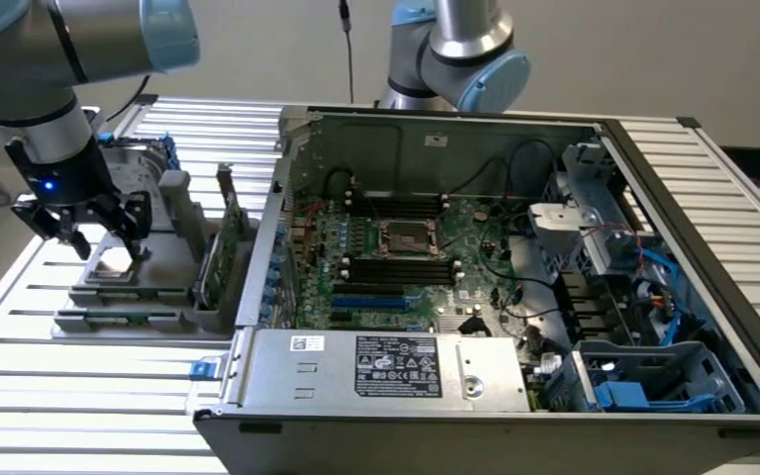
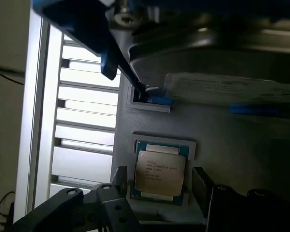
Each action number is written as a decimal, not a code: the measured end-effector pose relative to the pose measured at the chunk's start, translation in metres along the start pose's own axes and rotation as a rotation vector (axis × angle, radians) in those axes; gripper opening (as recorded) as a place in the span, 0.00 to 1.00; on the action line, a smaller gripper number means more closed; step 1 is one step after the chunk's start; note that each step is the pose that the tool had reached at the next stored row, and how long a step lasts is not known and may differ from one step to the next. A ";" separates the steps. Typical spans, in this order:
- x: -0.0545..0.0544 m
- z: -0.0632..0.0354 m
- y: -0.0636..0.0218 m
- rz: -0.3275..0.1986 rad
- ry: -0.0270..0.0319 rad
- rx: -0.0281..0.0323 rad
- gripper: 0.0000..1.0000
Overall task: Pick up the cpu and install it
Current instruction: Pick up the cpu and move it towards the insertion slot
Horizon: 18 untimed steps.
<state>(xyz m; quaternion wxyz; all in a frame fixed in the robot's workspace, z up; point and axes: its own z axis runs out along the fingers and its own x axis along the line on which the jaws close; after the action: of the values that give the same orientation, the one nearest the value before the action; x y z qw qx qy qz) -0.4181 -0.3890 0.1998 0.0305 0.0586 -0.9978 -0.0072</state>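
At the left of the exterior view, over the grey holder [image 1: 155, 297], my gripper [image 1: 100, 236] hangs with its jaws spread wide, grasping nothing. The cpu [image 1: 114, 259] lies flat in the holder's square recess, silvery top up, which keeps it square to my approach. In the wrist view my fingers [image 2: 120, 181] flank its two opposite edges, apart from them, I judge. The metal-framed socket [image 1: 400, 237] sits mid-frame inside the open computer case [image 1: 486, 445].
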 end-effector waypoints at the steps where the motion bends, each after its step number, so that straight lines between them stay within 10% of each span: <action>1: 0.000 0.0002 -0.0003 0.000 0.0000 0.0000 0.65; 18: -0.001 0.0047 -0.0026 0.001 0.0001 0.0000 0.65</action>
<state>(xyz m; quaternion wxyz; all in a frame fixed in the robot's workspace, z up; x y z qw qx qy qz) -0.4173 -0.3914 0.1950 0.0306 0.0581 -0.9978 -0.0072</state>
